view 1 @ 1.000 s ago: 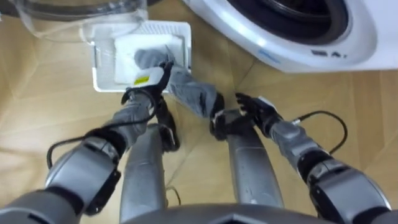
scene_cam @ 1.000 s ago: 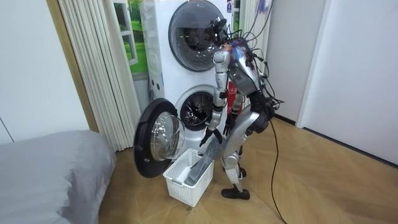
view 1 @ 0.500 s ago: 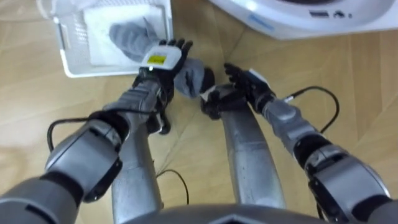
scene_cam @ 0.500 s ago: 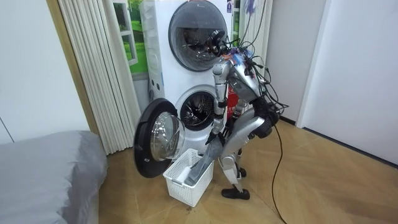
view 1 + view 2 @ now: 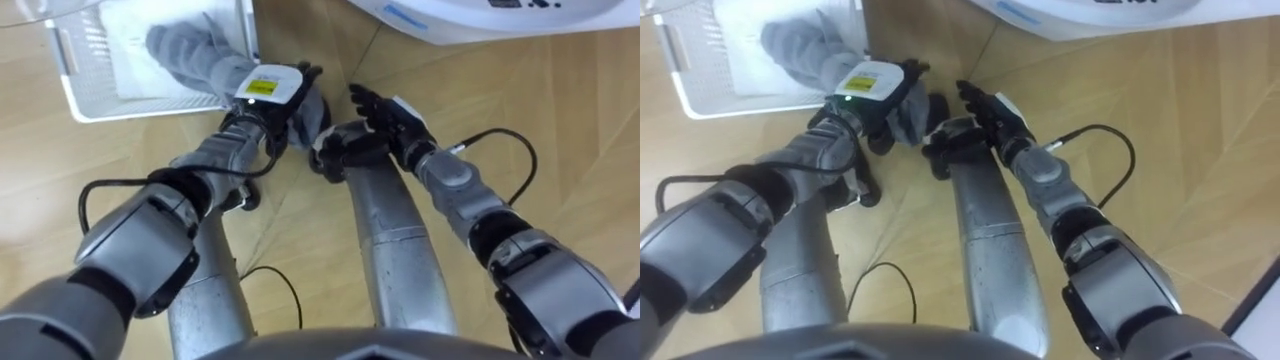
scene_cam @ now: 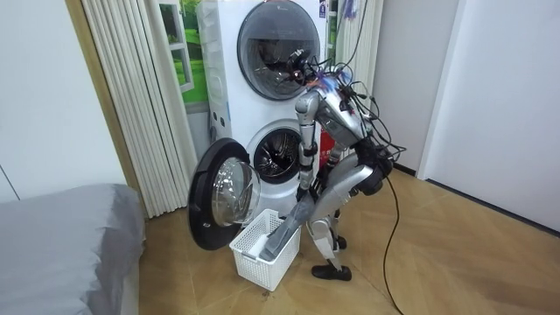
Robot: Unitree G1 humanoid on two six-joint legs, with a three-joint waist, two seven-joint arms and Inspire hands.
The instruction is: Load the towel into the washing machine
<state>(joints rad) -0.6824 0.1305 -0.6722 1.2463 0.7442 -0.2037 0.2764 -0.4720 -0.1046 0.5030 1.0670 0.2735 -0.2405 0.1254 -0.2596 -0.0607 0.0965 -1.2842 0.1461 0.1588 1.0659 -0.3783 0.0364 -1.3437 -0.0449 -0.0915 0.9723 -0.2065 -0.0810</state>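
A grey towel [image 5: 190,55] lies partly in a white slatted basket [image 5: 70,85] at the upper left and trails out over its rim. My left hand [image 5: 272,92], with a yellow-marked tag on its back, is curled on the towel's free end [image 5: 310,112] just beside the basket. My right hand [image 5: 388,108] hovers close to the right of it, fingers spread and holding nothing. In the room view the towel [image 6: 285,229] stretches from the basket [image 6: 259,254] up toward my hands, while I stand bent forward beside the open washing machine [image 6: 278,156].
The washer's white front [image 5: 480,14] runs along the top edge, and its round door [image 6: 222,203] swings open over the basket. A second machine [image 6: 273,39] is stacked above. Wooden floor [image 5: 560,110] lies to the right; a grey bed [image 6: 61,241] stands at the room view's left.
I have bent further forward and the head view has shifted, sliding the basket to the upper left. My left hand has moved from over the basket's edge to the towel's free end, closer to my right hand.
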